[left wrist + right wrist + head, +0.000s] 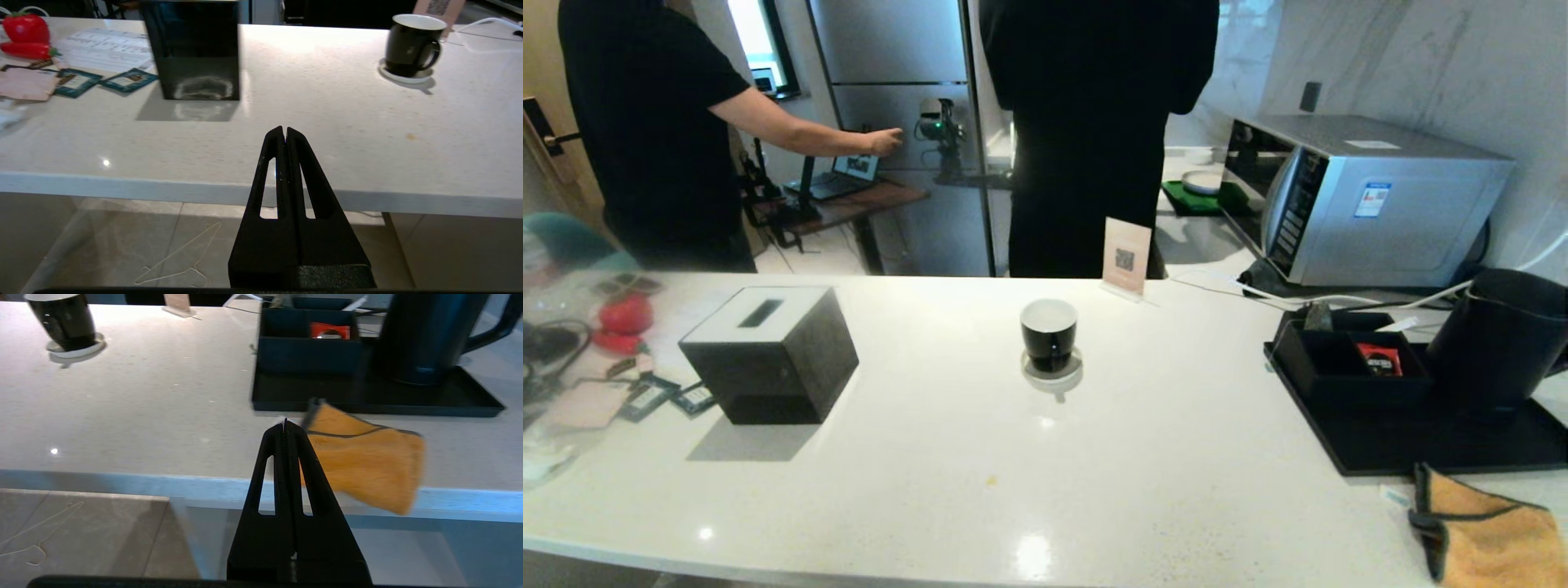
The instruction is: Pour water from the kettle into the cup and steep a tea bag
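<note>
Kettle [1499,339] stands on the tray [1445,445] at the worktop's [1094,457] right edge, nearer the right gripper [285,424] than the left gripper [284,130], both pinched closed and empty off the near edge; cup [1049,333] sits mid-worktop.

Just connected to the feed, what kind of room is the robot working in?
Most likely a kitchen or pantry set up as a test space: a white counter with a microwave, a kettle on a black tray, and a cup on a saucer.
</note>
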{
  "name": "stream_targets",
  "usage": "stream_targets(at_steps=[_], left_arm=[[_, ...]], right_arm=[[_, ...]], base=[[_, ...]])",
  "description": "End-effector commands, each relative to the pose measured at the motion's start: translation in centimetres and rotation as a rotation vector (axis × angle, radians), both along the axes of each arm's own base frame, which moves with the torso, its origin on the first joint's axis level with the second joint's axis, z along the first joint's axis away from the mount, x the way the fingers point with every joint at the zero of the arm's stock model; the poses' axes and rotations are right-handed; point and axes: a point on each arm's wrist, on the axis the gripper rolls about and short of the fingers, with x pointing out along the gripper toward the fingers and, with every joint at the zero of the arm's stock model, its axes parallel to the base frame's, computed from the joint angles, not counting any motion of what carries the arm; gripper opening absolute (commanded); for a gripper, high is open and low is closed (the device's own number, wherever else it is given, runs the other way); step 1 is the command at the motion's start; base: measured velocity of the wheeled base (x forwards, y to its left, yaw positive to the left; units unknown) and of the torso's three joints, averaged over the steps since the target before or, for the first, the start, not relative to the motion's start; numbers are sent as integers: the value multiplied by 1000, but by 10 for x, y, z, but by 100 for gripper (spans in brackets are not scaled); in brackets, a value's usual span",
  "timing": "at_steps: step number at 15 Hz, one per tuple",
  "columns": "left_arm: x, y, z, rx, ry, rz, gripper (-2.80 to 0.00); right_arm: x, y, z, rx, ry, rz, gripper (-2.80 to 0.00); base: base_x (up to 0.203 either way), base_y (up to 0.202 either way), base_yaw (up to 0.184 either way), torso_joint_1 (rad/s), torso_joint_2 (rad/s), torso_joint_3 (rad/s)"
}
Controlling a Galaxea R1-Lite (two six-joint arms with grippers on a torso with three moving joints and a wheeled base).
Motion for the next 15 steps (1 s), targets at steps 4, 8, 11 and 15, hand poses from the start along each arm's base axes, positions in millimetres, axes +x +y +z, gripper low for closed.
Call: stream_targets(at_steps=[4, 8, 11, 15], left_arm=[[0, 0, 0, -1, 0, 1, -280], [0, 0, 0, -1, 3, 1, -280], [0, 0, 0, -2, 3, 2, -280], [0, 0, 0, -4, 2, 2, -280]], right_arm=[[0, 0, 0, 0, -1, 0, -280], [0, 0, 0, -1, -1, 0, -280], [0, 0, 0, -1, 0, 0, -280], [0, 0, 0, -1, -1, 0, -280]], base=[[0, -193, -1, 2, 6, 0], [0, -193, 2, 2, 2, 4], [0, -154, 4, 2, 3, 0], [0, 0, 0, 0, 0, 0]])
